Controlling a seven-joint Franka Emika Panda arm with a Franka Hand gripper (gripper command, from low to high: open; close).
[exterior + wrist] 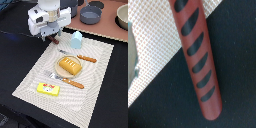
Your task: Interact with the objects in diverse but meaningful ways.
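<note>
A red-brown sausage with dark stripes fills the wrist view, lying across the edge of the woven placemat and the black table. In the exterior view my gripper hangs low over the placemat's far corner at the exterior view's left, hiding most of the sausage. Its fingers are not clear in either view. The light blue carton stands upright just to the exterior view's right of the gripper. The orange-brown bread loaf rests on a round plate mid-mat. The yellow block lies near the mat's near corner.
A knife and a fork with orange handles lie beside the plate. Grey pots and a bowl stand on the pink surface at the back. Black table surrounds the placemat.
</note>
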